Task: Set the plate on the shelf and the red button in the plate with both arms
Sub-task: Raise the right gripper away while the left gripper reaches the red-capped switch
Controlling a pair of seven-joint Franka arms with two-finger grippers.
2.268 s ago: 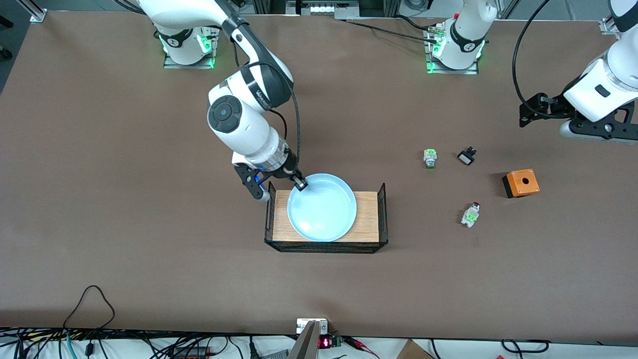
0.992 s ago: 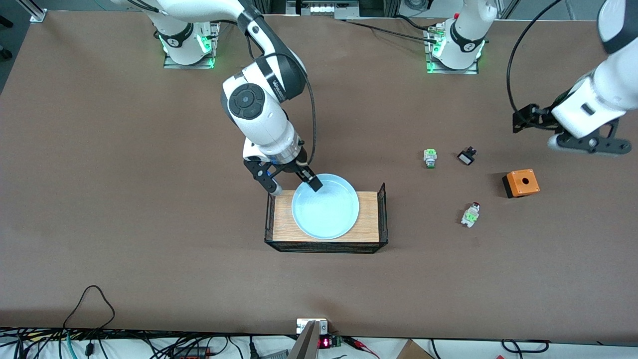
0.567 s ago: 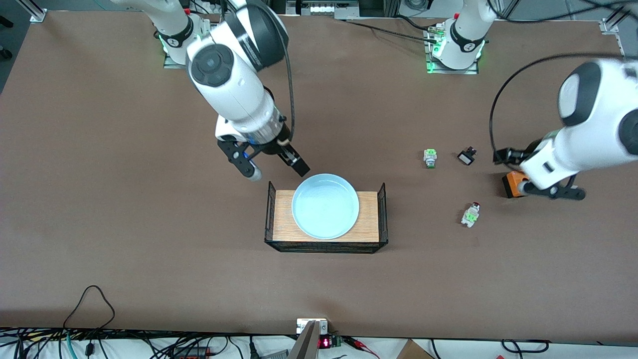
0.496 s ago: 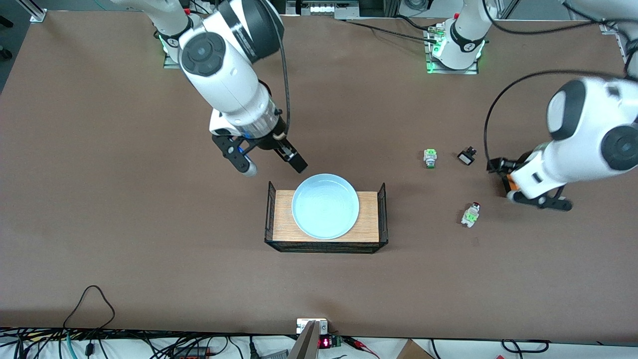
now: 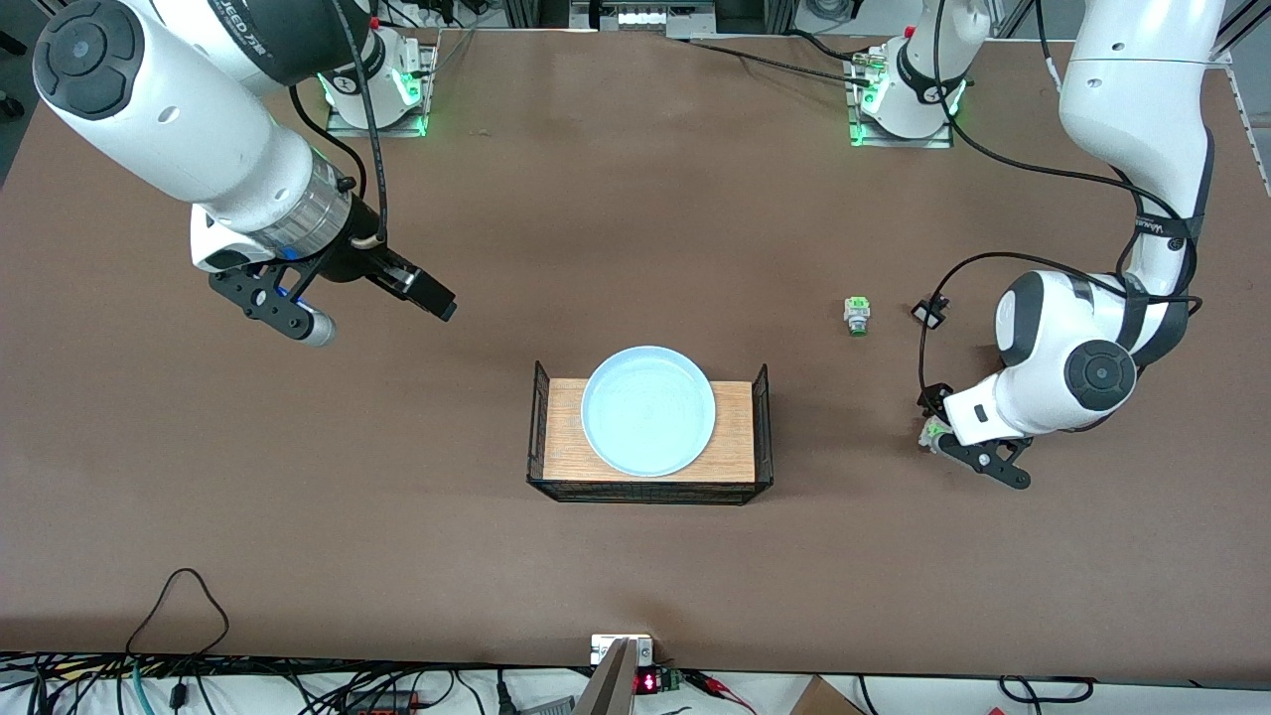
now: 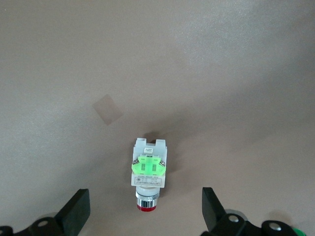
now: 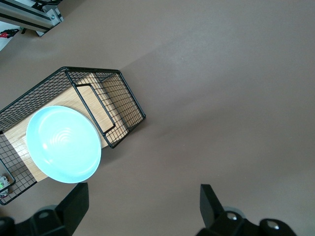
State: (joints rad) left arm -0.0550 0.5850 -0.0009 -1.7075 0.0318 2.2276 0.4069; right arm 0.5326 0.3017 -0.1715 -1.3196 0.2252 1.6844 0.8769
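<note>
The pale-blue plate (image 5: pixel 647 410) lies flat on a wooden tray with wire ends (image 5: pixel 737 437) at mid-table. It also shows in the right wrist view (image 7: pixel 63 144). My right gripper (image 5: pixel 372 313) is open and empty, up over bare table toward the right arm's end, clear of the plate. In its wrist view the right gripper (image 7: pixel 142 206) has only table between its fingers. The red button (image 6: pixel 148 172) lies on its side on the table. My left gripper (image 6: pixel 145 216) is open just above it, one finger on each side of the red cap, not touching. In the front view the left gripper (image 5: pixel 951 442) hides most of the red button (image 5: pixel 930 433).
A similar white-green block with a green tip (image 5: pixel 856 315) and a small black part (image 5: pixel 929 314) lie farther from the front camera than the red button. The left arm hides the orange box. The tray's wire end (image 7: pixel 108 103) stands up beside the plate.
The right gripper let go of the plate's rim, rose and swung away toward its end of the table. The left arm came down from the table's edge over the red button, covering the orange box.
</note>
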